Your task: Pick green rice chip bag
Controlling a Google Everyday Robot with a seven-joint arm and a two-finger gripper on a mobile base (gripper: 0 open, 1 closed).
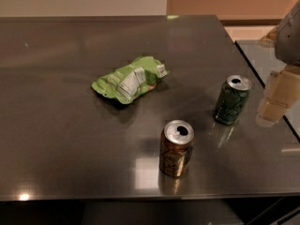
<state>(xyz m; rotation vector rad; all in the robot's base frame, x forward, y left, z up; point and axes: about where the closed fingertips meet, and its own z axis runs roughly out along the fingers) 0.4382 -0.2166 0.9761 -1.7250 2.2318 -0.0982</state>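
The green rice chip bag (130,79) lies flat and crumpled on the dark table (70,139), left of centre, with its white label panel facing up. My gripper (277,99) hangs at the far right edge of the view, above the table's right edge. It is well to the right of the bag and just right of the dark green can. It holds nothing that I can see.
A dark green soda can (231,100) stands upright at the right, between the bag and my gripper. A brown soda can (176,148) stands upright near the front edge. A second surface (262,55) adjoins the table at the right.
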